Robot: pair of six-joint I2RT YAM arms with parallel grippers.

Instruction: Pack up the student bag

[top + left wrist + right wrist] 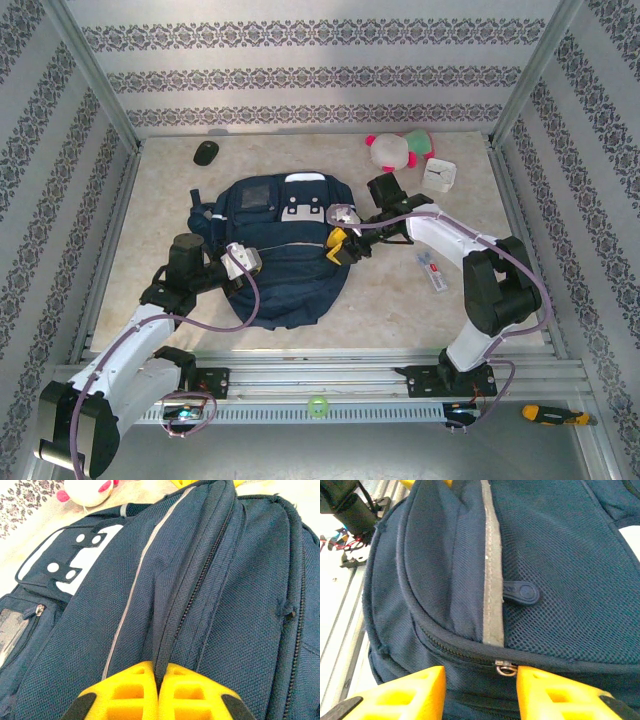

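Table (400, 310): pale and flat, with patterned walls around it.
Student bag (285, 270): big and dark blue, lying flat in the middle of the table between the two arms. The white patches on its front pocket are on the far side.
Left gripper (159, 682): at the bag's left side. Its yellow fingers are squeezed together on a fold of the bag's cloth, next to a zip.
Right gripper (480, 692): at the bag's right side. Its yellow fingers stand apart against the bag, with the zip ring between them.
Soft toy (398, 150): white and pink, near the far wall, to the right of the bag.
White square thing (439, 175): just beside the soft toy.
Black mouse (206, 152): far left on the table, apart from the bag.
Screwdriver (548, 413): orange and black, on the metal rail at the near right.
Zip ring (506, 669): tiny and silver, right under the grey stripe (492, 580).
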